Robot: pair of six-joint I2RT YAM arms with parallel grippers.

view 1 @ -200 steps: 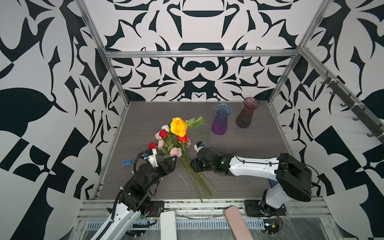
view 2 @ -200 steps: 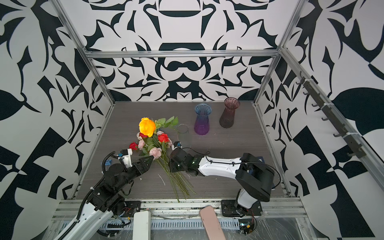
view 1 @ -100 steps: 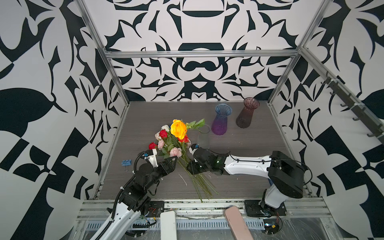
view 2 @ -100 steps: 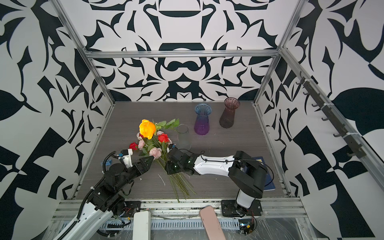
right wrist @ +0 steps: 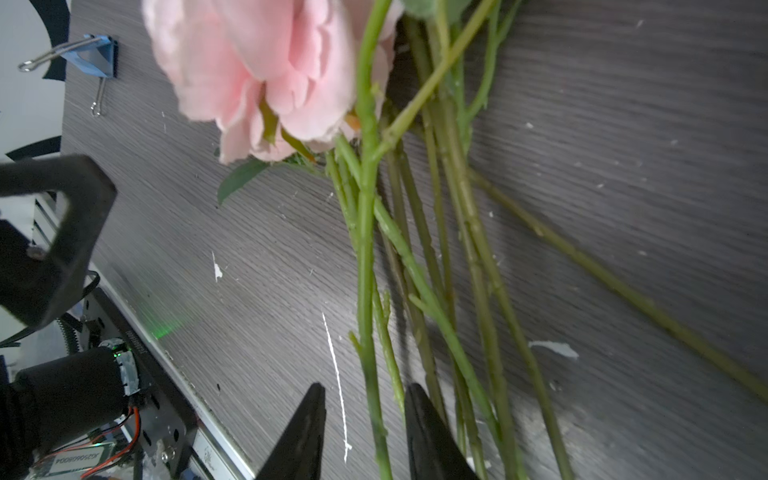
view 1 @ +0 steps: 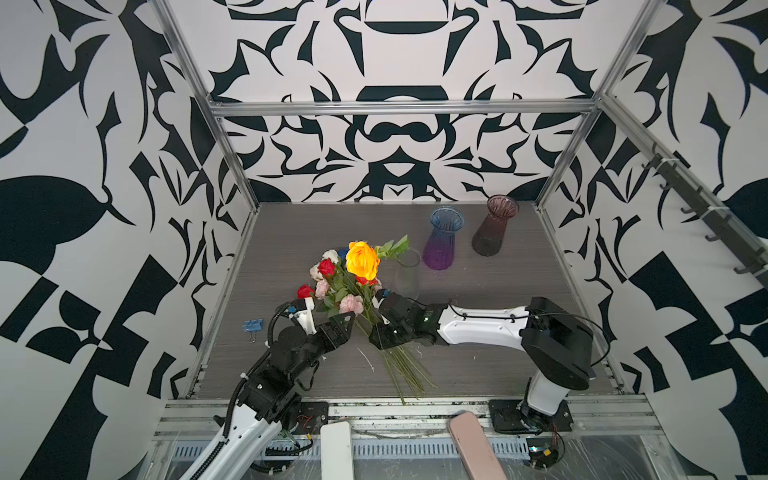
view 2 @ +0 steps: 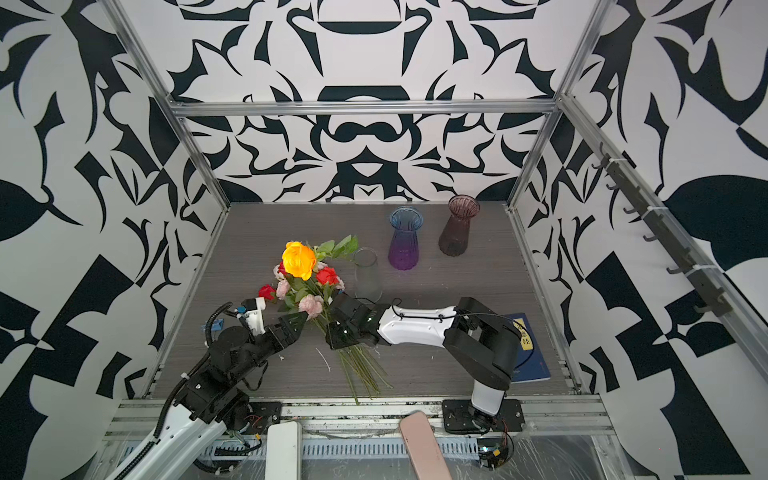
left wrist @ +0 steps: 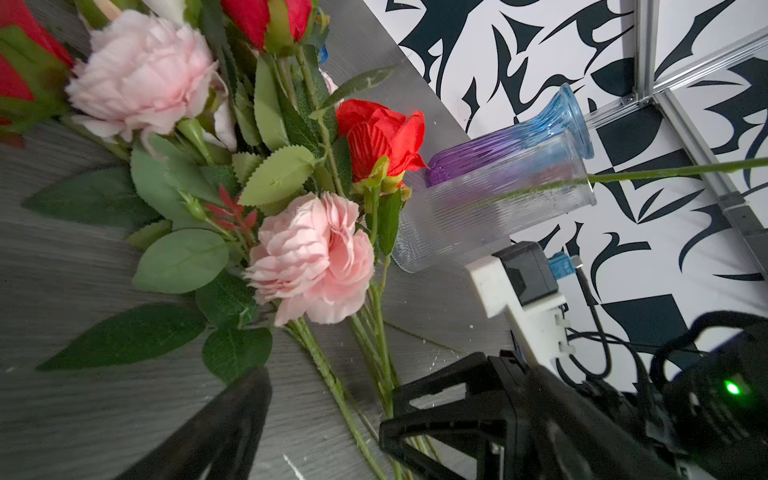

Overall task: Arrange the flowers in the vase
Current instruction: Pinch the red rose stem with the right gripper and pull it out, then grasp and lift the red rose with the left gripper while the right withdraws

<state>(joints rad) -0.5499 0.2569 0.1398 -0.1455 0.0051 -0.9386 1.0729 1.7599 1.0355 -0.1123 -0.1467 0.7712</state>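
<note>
over the last second the right pincer (view 1: 377, 322) had slid leftward across the desk (view 1: 478, 357), from just beside the bundled stems (view 1: 399, 365) to right over them. in the right wrist view its fingers (right wrist: 309, 419) stood half spread. one green stem lay between them with a gap on either side, so the pincer straddled it but did not yet pinch. the left pincer (view 1: 337, 327) had not moved: spread wide, empty, just beside the pink blooms. the flowers (view 1: 347, 286) still lay bunched on the desk, heads toward the clear vase (view 1: 408, 276) standing upright just beyond them. a stem showed through the vase's glass in the left wrist view; whether it stood inside i could not tell. by the look of it, one stem was being singled out, and nearly all the arranging remained.
</note>
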